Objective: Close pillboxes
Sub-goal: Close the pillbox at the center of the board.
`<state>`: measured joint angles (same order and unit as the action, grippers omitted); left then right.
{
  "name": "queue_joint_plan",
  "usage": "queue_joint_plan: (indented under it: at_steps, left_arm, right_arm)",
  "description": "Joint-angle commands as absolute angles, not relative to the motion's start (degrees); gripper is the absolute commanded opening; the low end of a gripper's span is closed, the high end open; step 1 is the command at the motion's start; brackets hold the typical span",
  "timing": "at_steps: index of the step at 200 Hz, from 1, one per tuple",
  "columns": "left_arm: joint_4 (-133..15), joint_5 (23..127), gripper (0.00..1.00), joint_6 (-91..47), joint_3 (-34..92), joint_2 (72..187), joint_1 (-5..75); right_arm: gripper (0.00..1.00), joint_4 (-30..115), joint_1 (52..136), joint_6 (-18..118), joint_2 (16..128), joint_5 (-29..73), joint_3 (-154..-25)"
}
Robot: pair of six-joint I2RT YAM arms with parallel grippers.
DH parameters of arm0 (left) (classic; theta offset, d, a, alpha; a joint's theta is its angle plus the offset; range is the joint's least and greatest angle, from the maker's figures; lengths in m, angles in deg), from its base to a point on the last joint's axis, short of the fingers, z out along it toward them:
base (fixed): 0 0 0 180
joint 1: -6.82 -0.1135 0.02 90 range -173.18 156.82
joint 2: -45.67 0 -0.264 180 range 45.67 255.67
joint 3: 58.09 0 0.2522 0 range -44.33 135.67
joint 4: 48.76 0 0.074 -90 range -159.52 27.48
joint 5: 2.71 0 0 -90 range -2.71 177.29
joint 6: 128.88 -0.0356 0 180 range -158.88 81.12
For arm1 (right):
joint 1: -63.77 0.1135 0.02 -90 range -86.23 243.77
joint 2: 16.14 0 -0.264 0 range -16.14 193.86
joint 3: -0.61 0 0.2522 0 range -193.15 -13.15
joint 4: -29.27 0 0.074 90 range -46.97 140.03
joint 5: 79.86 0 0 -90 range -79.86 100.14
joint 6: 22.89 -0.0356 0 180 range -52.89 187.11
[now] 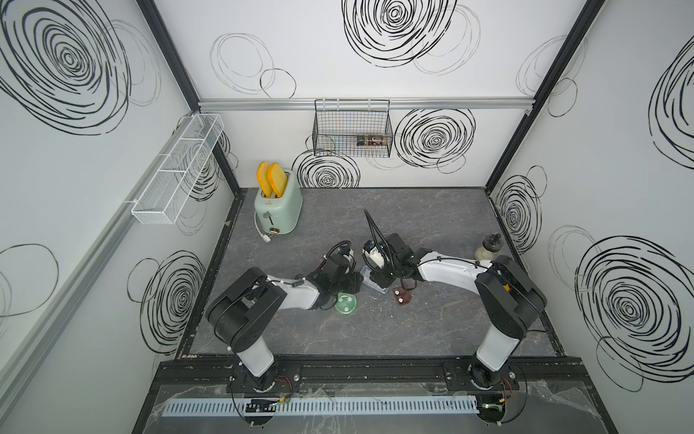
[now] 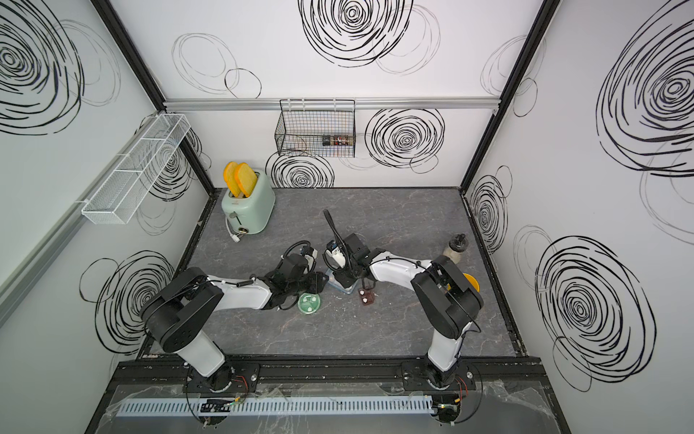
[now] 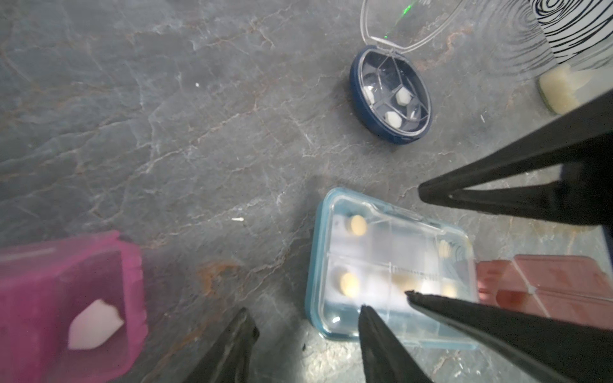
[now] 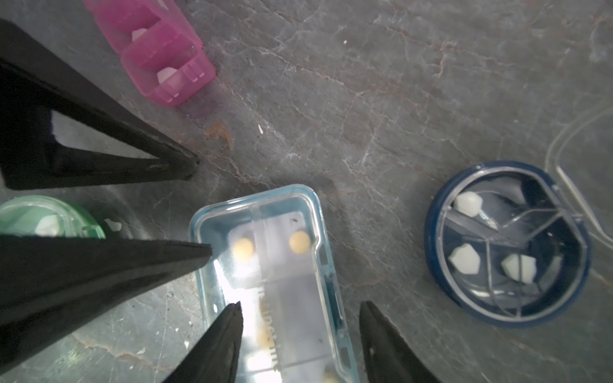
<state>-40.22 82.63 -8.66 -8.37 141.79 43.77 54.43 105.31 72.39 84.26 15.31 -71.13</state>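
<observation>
We judge the blue-grey pillbox (image 3: 391, 262) to be the step in hand: its clear cover lies flat over the tray, though we cannot tell whether it has latched; the right end effector (image 4: 300, 303) hangs over it with its jaws apart, one finger above the cover and the other just off the box's edge, gripping nothing; the left end effector (image 3: 304, 308) is likewise spread and empty, one finger at the box's corner, bare counter (image 3: 199, 149) between its fingers.

The next move, as we see it, calls for the dark round pillbox (image 4: 507, 245), beside the right end effector's tips; its clear lid (image 3: 408, 26) is swung open on its hinge, so it wants folding over and pressing down while the base is steadied.

We count five pillboxes: the blue-grey one; the dark round one; one pink pillbox (image 4: 156, 49) just outside the left end effector; one green pillbox (image 1: 346, 303) beside the left end effector; one brown pillbox (image 3: 547, 285) just beside the blue-grey one, by the right end effector; two end effectors; three white tablets in the dark round box.
</observation>
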Motion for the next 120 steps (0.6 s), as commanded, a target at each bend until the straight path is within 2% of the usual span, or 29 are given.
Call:
queue_joint_plan:
  at_steps: [1, 120]
  left_arm:
    - [-39.1, 82.7, 0.56, -8.2, -7.8, 143.1, 43.5]
    - [-39.1, 83.7, 0.51, -7.9, -9.4, 144.3, 43.7]
  right_arm:
    - [0.60, 55.4, 105.8, 71.9, 84.5, 14.5, -69.6]
    - [0.58, 59.0, 106.1, 71.6, 87.2, 16.6, -68.2]
